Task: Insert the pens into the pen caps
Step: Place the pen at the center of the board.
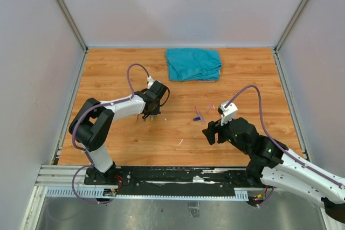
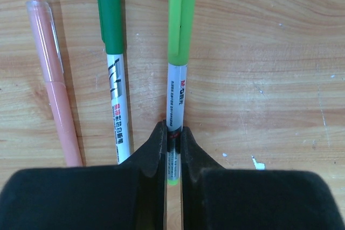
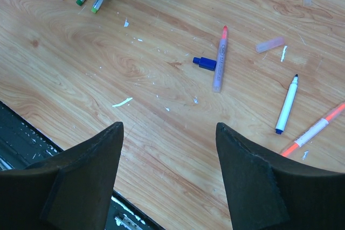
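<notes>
- Pinching the lime pen (image 2: 178, 79) near its tail end, your left claw (image 2: 172, 143) is pressed together on it; the pen looks capped and sits in a row with the green pen (image 2: 116, 79) and pink pen (image 2: 51, 79), likely your finished pile.
- Your right claw (image 3: 168, 130) hangs spread, near the blue cap (image 3: 205, 63) just beside the red-tipped pen (image 3: 220, 63); pens and caps lie ahead and to the right, edges well apart.

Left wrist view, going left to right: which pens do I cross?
pink pen → dark green pen → light green pen
</notes>
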